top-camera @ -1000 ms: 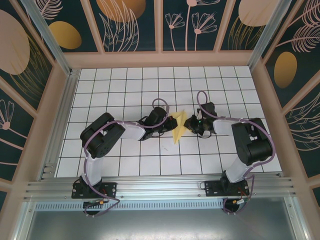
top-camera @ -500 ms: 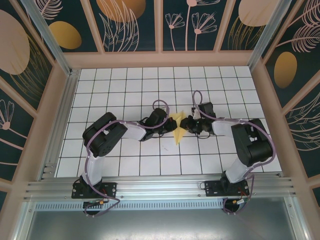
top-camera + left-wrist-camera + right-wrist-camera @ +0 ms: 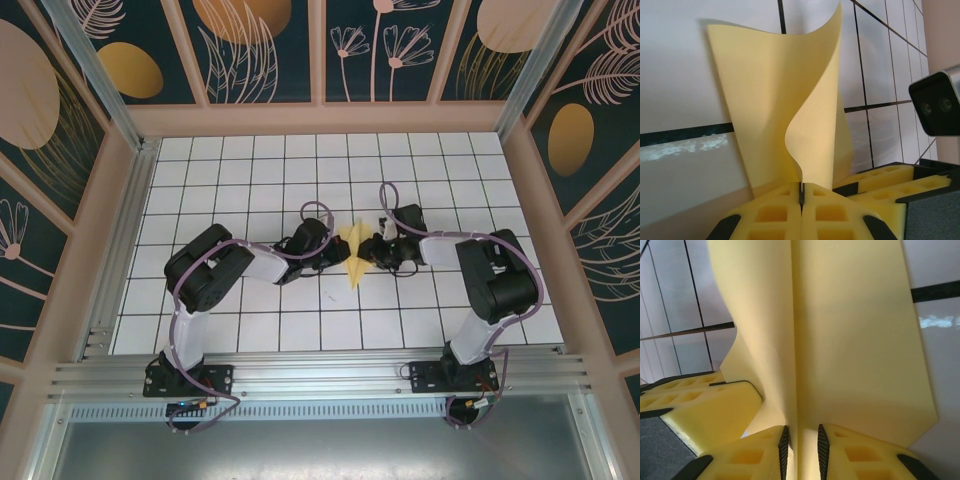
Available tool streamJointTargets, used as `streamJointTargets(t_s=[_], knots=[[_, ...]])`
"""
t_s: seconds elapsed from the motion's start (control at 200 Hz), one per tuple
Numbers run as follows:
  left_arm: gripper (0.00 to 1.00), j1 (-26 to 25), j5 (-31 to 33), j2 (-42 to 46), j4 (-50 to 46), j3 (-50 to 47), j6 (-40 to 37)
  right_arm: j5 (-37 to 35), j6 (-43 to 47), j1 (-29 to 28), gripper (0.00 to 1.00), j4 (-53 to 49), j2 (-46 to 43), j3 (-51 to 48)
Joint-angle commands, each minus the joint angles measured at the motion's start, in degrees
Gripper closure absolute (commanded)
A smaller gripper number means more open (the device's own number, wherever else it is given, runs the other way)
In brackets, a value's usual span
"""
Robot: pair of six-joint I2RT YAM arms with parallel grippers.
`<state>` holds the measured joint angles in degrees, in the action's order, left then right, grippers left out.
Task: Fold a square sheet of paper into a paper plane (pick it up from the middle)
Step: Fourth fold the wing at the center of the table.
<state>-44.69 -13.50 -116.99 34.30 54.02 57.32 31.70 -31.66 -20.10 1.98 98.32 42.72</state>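
Observation:
The pale yellow sheet of paper (image 3: pixel 354 268) is folded into a narrow pointed shape and stands on edge mid-table between both grippers. My left gripper (image 3: pixel 340 252) is shut on it. In the left wrist view the foam pads (image 3: pixel 770 215) meet at the left gripper (image 3: pixel 801 192), and the paper (image 3: pixel 775 100) curls up from them. My right gripper (image 3: pixel 368 250) comes from the right. In its wrist view the right gripper (image 3: pixel 801 450) straddles the central crease of the paper (image 3: pixel 850 340) with jaws slightly apart, a gap on the right side.
The white grid table (image 3: pixel 250 180) is fenced by wooden frame walls (image 3: pixel 320 118). The right gripper's foam pad (image 3: pixel 880 175) and wrist camera (image 3: pixel 937 102) sit close beside the left gripper. The left gripper's pad (image 3: pixel 705 405) shows at the right wrist view's left edge.
The right gripper has moved left, up against the paper and the left gripper, and its jaws have parted a little. The left arm has held its grip in place.

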Motion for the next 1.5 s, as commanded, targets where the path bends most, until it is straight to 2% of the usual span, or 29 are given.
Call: streamJointTargets(t_s=[0.0, 0.17, 0.455, 0.641, 0.731, 0.976, 1.161, 1.376, 1.496], knots=[[1.0, 0.2, 0.1, -0.7, 1.1, -0.6, 0.3, -11.1, 3.5, -2.2, 0.74, -5.0, 5.2, 1.0], [1.0, 0.3, 0.1, -0.6, 0.3, -0.1, -0.2, -18.9, 3.6, -5.3, 0.78, -10.0, 7.5, 3.5], [0.99, 0.4, 4.0, 1.7, -3.4, 0.1, -1.3, -26.9, 2.3, -8.4, 0.82, -14.4, 9.7, 5.5], [0.87, 0.9, 4.5, 3.7, -4.1, -0.4, -1.7, -30.0, 2.1, -9.7, 0.81, -16.2, 9.7, 5.9], [0.84, 1.2, 4.0, 5.7, -2.9, -1.2, -1.5, -29.7, 1.8, -10.0, 0.79, -16.0, 9.3, 5.9], [0.87, 1.7, 3.9, 10.3, -2.4, -3.1, -2.6, -27.6, 1.4, -10.0, 0.76, -15.0, 8.2, 6.3], [0.96, 1.7, 2.2, 8.1, -2.7, -1.3, -2.8, -27.3, 1.4, -10.0, 0.76, -14.7, 8.2, 6.3], [0.97, 1.8, 1.9, 3.5, -7.2, 4.2, -4.5, -26.7, 1.5, -10.0, 0.77, -14.4, 8.2, 6.1], [0.99, 1.9, 4.0, 0.7, -11.6, 7.2, -4.7, -26.1, 1.6, -10.0, 0.77, -13.9, 7.5, 5.9]])
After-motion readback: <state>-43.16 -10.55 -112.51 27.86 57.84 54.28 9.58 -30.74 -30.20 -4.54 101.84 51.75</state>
